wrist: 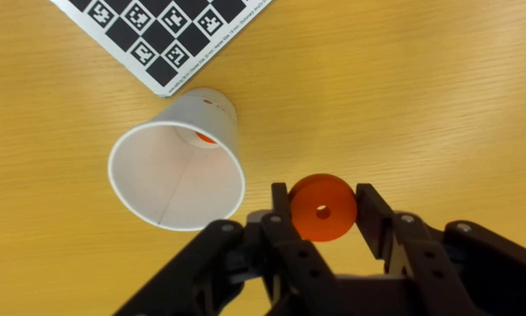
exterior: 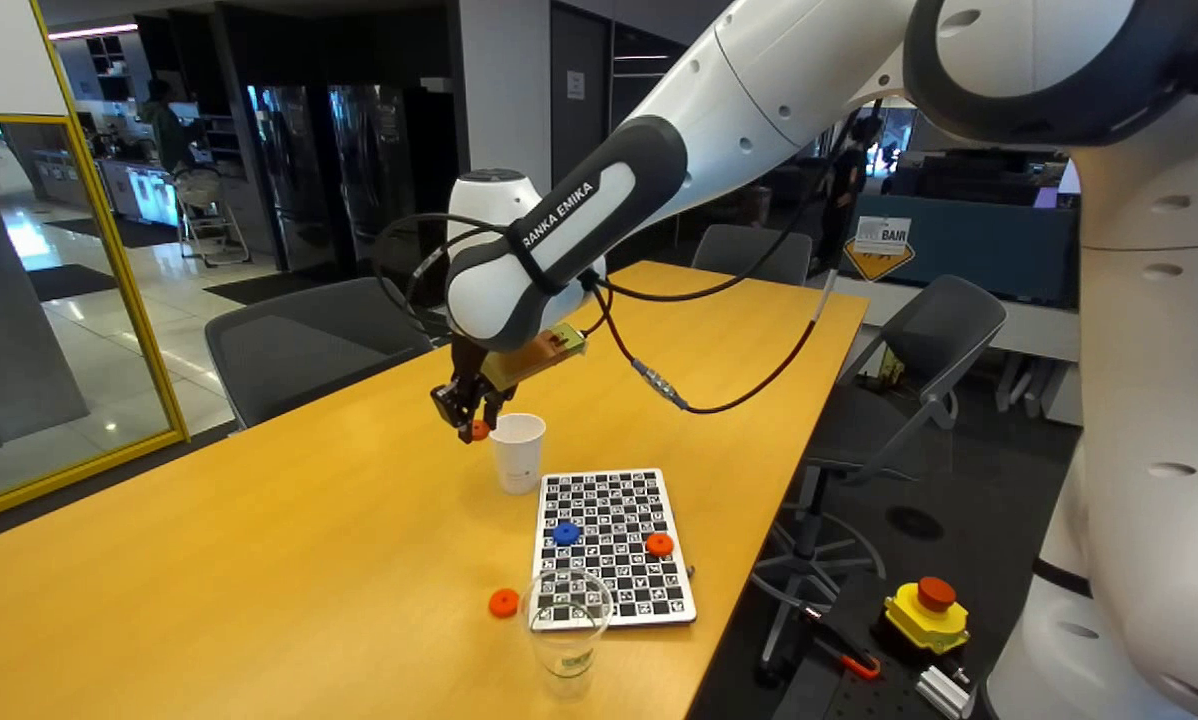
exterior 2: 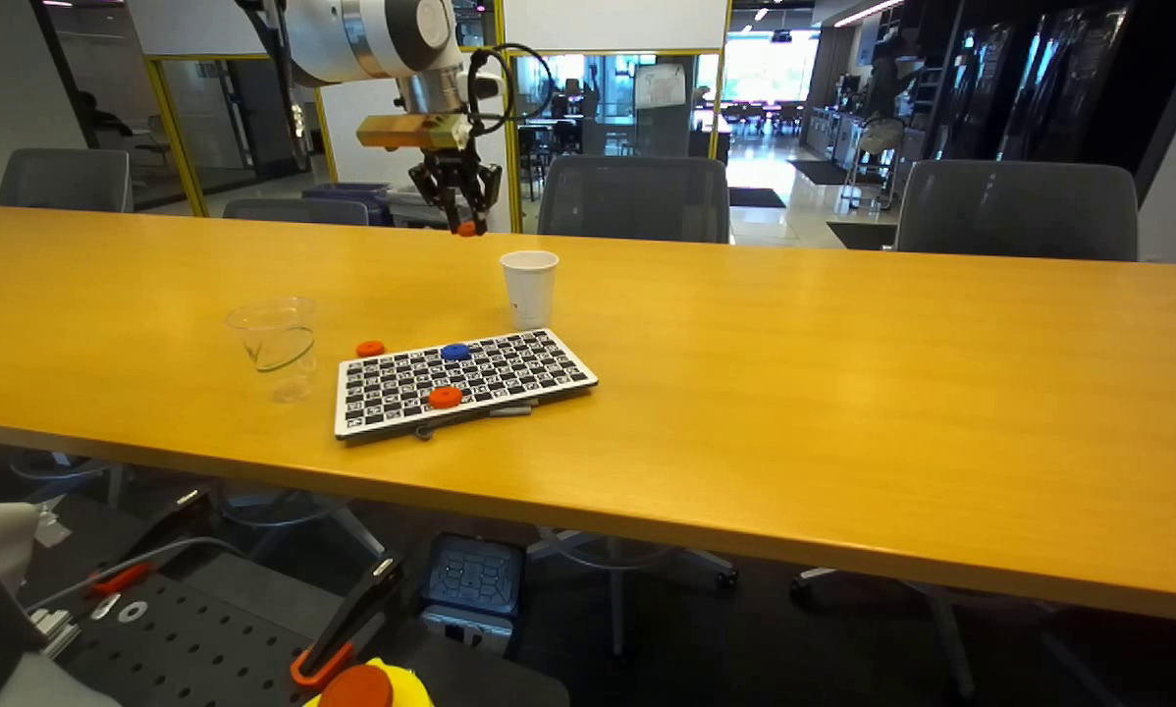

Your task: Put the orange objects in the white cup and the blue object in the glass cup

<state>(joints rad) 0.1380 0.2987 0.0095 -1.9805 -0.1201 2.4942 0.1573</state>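
One orange disc point(wrist: 310, 215) gripped, white cup point(exterior: 518, 458) upright (mouth up)

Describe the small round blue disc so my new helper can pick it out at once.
Find the long yellow wood-grained table, then the thin rectangular black-and-white checkered board on it. On that board lies the small round blue disc. Its colour sets it apart from the small round orange disc on the same board.
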